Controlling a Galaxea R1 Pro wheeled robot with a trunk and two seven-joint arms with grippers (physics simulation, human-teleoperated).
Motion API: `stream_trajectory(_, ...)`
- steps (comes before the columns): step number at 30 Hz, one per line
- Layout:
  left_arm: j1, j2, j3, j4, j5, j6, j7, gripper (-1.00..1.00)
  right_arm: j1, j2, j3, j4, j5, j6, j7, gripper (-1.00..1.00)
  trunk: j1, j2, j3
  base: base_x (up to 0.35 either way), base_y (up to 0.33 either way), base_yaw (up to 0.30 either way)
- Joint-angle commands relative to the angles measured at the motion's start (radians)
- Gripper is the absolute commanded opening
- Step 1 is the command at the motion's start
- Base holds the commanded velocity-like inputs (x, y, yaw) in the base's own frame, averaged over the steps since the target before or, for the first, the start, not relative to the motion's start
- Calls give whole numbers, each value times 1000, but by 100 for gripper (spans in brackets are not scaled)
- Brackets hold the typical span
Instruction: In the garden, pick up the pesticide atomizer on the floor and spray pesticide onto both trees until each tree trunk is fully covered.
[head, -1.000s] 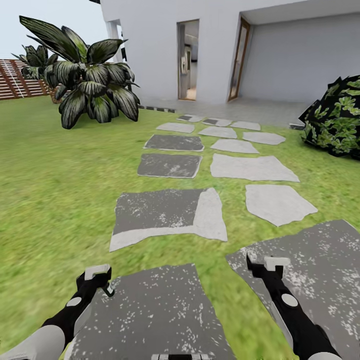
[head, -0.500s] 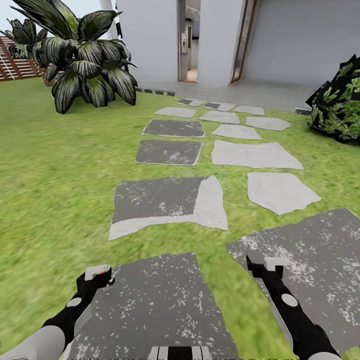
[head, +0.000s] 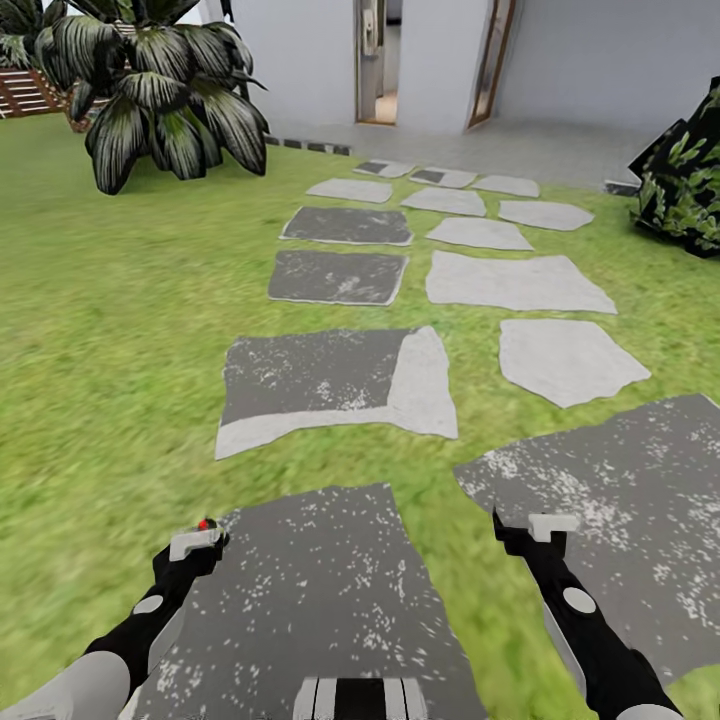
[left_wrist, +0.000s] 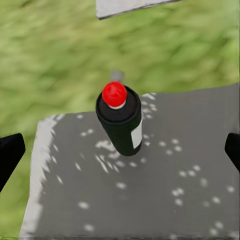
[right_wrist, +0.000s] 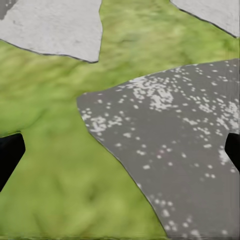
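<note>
The pesticide atomizer (left_wrist: 120, 122), a small dark green bottle with a red top and a pale label, stands upright on a dark speckled stepping stone (left_wrist: 150, 185). In the head view only its red top (head: 205, 523) peeks out just past my left gripper (head: 195, 545). That gripper hovers over the atomizer, open, with its black fingertips (left_wrist: 10, 152) spread wide on either side and not touching it. My right gripper (head: 540, 525) is open and empty over grass and another dark stone (right_wrist: 175, 145). The trees and their trunks are out of view.
Grey stepping stones (head: 335, 385) lead across the green lawn to a white house with an open doorway (head: 375, 60). A dark broad-leaved plant (head: 150, 90) stands at the far left and a leafy bush (head: 690, 170) at the far right.
The whole head view has shifted: stones and house have slid up the picture as the camera moved. The atomizer's red top now shows at the left gripper. Both arms hold their pose.
</note>
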Motion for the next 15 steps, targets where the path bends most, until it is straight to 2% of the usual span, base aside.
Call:
stream_trajectory(1,0,0,0,1,0,0,0,100,0,0,0,0,0,0,0,100,0,0,-6,0,0,0)
stream_trajectory(10,0,0,0,4,0,0,0,100,0,0,0,0,0,0,0,100,4,-2,-55,0,0,0)
stream_trajectory(15,0,1,0,5,0,0,0,100,0,0,0,0,0,0,0,100,4,-2,-63,0,0,0)
